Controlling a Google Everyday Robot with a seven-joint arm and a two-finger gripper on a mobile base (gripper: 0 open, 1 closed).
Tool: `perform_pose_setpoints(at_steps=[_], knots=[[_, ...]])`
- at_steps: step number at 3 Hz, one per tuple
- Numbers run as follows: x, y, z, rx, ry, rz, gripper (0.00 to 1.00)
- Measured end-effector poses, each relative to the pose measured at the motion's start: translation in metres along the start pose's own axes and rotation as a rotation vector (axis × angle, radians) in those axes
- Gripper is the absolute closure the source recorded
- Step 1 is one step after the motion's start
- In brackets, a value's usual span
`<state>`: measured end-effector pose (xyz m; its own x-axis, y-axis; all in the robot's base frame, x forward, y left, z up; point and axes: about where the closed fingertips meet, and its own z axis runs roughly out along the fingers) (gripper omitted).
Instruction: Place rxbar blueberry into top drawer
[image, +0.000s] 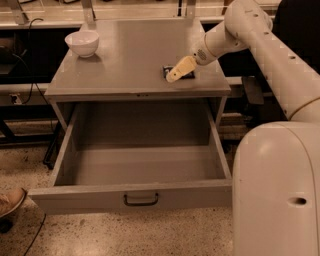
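Observation:
The rxbar blueberry (186, 75) lies flat on the grey cabinet top (130, 55), near its right front edge; only parts of its dark wrapper show around the fingers. My gripper (175, 74) reaches down from the right and sits right on the bar, its pale fingers covering most of it. The top drawer (90, 195) is pulled fully out below, with a dark curved handle (141, 200) centred on its front panel. Nothing shows inside it.
A white bowl (82, 42) stands at the cabinet top's back left corner. My arm and white base (275, 185) fill the right side. A shoe (10, 200) shows at the left on the speckled floor. Cables and shelving run behind the cabinet.

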<state>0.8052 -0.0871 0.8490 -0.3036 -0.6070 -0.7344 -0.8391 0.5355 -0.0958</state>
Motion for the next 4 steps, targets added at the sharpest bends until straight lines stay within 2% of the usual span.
perform_pose_setpoints(at_steps=[2,4], knots=[[0.021,0.000,0.019,-0.033,0.032,0.022,0.00],[0.029,-0.001,0.022,-0.053,0.027,0.043,0.47]])
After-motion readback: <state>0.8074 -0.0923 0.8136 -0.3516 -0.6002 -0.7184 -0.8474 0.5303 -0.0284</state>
